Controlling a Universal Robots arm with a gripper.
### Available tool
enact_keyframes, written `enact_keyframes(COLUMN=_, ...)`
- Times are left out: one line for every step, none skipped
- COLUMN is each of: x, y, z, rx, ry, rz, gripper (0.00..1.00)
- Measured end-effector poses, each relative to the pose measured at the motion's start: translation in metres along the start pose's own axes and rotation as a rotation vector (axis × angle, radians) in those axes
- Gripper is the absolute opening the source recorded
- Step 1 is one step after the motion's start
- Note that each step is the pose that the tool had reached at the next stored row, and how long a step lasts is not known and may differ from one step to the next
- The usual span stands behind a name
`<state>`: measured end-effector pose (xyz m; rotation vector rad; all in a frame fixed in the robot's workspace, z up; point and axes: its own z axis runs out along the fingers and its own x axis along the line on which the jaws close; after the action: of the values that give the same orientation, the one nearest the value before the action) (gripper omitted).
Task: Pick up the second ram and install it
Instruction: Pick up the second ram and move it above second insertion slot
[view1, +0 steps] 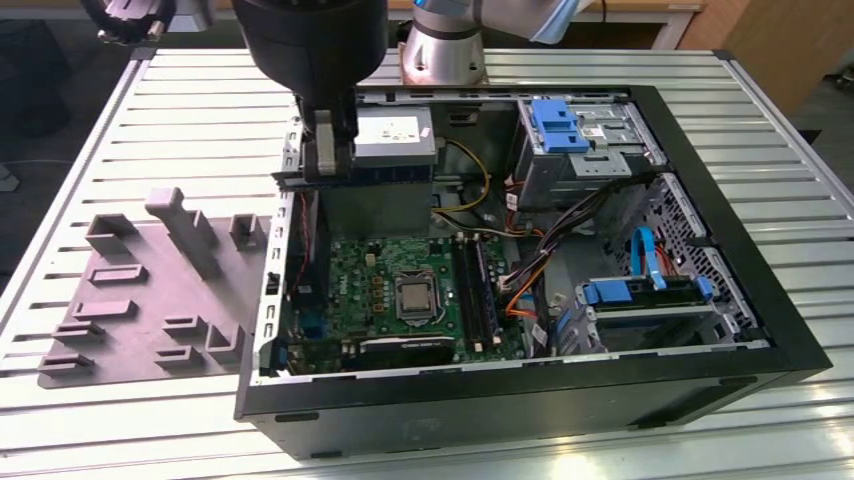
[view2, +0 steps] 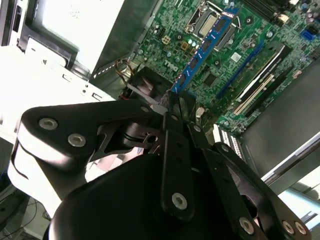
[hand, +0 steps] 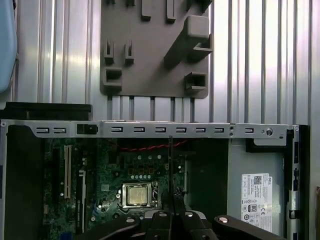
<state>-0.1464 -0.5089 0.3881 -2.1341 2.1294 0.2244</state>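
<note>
While the gripper (view2: 174, 102) is clamping it, second ram (view2: 206, 46): it is hanging in the air, a blue strip studded with dark chips, jutting out past the fingertips above the board.
handling: it is looking light, thin and stiff, and probably brittle if bent or twisted. Its smooth faces may be prone to slipping, so a firm pinch on the two flat sides, away from the contact edge, is seeming the wisest hold.
grip: the fingers are pressing almost together on the stick's flat sides, with nothing else between them.
arm (view1: 314, 50): it is hanging down from the top of the exterior view, left of centre. The wrist is pointing straight down, holding the gripper over the case (view1: 534, 395) wall.
power supply (view1: 387, 135): it is sitting just beside the gripper, in the upper middle.
motherboard (view1: 380, 270): it is lying flat below the stick, in the lower centre.
memory slots (view1: 470, 290): long and black, they are running just right of the processor socket (view1: 416, 297); I cannot tell whether any is filled.
grey tray (view1: 134, 265): it is lying on the slatted table (view1: 174, 120) at the exterior view's left, outside the case.
</note>
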Motion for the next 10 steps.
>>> enact_keyframes(x=0.0, y=-0.0014, z=0.0, rx=0.0, ry=0.0, rz=0.0, gripper=0.12)
enact_keyframes(x=0.0, y=-0.0027, z=-0.0001, rx=0.0, ry=0.0, rz=0.0, gripper=0.12)
enact_keyframes(x=0.0, y=-0.0041, z=-0.0001, rx=0.0, ry=0.0, rz=0.0, gripper=0.12)
enact_keyframes(x=0.0, y=-0.0055, z=-0.0001, rx=0.0, ry=0.0, rz=0.0, gripper=0.12)
enact_keyframes(x=0.0, y=-0.007, z=-0.0001, rx=0.0, ry=0.0, rz=0.0, gripper=0.12)
enact_keyframes(x=0.0, y=-0.0085, z=-0.0002, rx=0.0, ry=0.0, rz=0.0, gripper=0.12)
enact_keyframes(x=0.0, y=-0.0098, z=-0.0002, rx=0.0, ry=0.0, rz=0.0, gripper=0.12)
enact_keyframes(x=0.0, y=-0.0112, z=-0.0002, rx=0.0, ry=0.0, rz=0.0, gripper=0.12)
enact_keyframes(x=0.0, y=-0.0126, z=-0.0003, rx=0.0, ry=0.0, rz=0.0, gripper=0.12)
enact_keyframes(x=0.0, y=-0.014, z=-0.0003, rx=0.0, ry=0.0, rz=0.0, gripper=0.12)
